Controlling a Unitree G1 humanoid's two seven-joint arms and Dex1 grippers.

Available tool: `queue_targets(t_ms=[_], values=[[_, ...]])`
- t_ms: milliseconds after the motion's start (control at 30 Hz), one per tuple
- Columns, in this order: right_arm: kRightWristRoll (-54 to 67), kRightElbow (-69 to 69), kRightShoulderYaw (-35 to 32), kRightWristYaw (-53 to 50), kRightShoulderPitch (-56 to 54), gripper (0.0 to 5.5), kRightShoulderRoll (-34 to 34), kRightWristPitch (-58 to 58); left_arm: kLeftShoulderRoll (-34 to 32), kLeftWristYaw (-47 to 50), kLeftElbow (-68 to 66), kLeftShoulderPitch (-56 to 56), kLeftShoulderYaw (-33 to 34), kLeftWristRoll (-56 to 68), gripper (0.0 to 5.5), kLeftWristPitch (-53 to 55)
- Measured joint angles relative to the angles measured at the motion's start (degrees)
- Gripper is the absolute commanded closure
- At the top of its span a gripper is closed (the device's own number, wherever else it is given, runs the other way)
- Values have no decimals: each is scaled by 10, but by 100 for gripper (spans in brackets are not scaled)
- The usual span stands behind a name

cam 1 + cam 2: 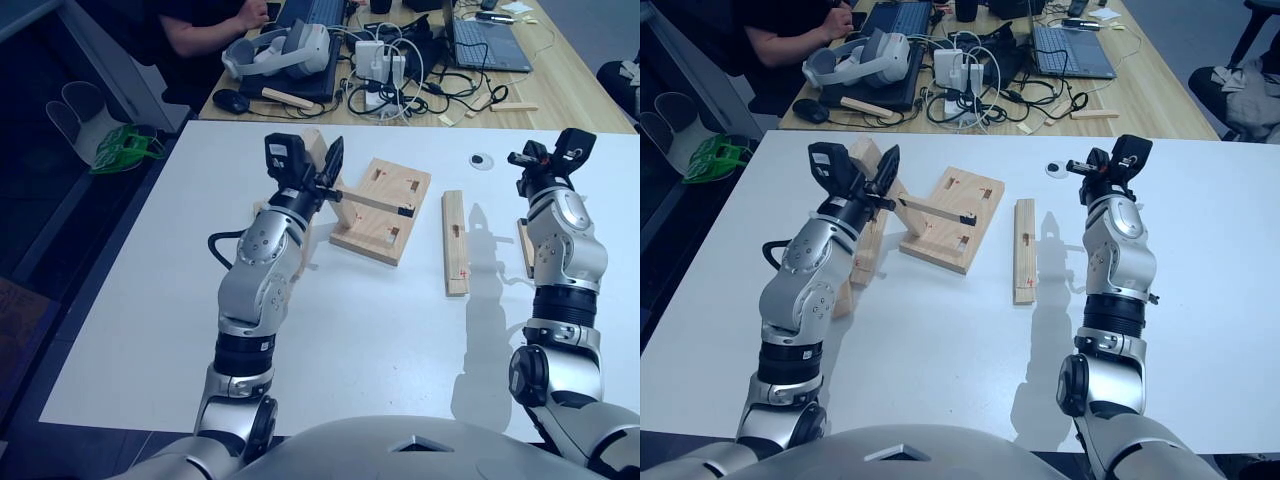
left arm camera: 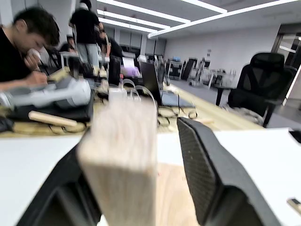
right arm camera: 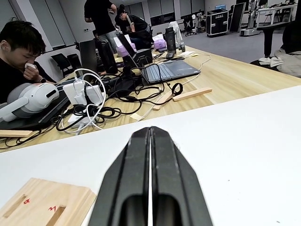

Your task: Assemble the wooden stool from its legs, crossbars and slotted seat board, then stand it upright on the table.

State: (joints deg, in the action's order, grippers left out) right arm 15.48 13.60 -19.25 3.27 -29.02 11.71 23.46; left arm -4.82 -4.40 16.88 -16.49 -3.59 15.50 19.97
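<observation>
- Straddling a wooden leg, the left gripper is spread, centre-left of frame.
- Right gripper is pressed together, above the table, upper right.

VR headset, mouse, laptop seen on far wooden desk; cables tangled between; small round disc spotted nearer.

Seat board — pale, matt wood.
</observation>
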Motion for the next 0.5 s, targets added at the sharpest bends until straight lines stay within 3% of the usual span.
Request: queue_targets(t_ms=[200,267,400,500], values=[[10,2,0,7,-2,550,1,6,-5,-20,29,-9,-38,-48,190,-20],[11,2,1,8,-2,550,1,7,-10,-13,45,-19,-24,-51,190,-6],[14,-4,-2,7,-1,550,4,10,-75,22,69,-70,107,-60,190,16],[19,-10,-5,4,0,550,6,15,-131,50,64,-78,216,-60,145,63]])
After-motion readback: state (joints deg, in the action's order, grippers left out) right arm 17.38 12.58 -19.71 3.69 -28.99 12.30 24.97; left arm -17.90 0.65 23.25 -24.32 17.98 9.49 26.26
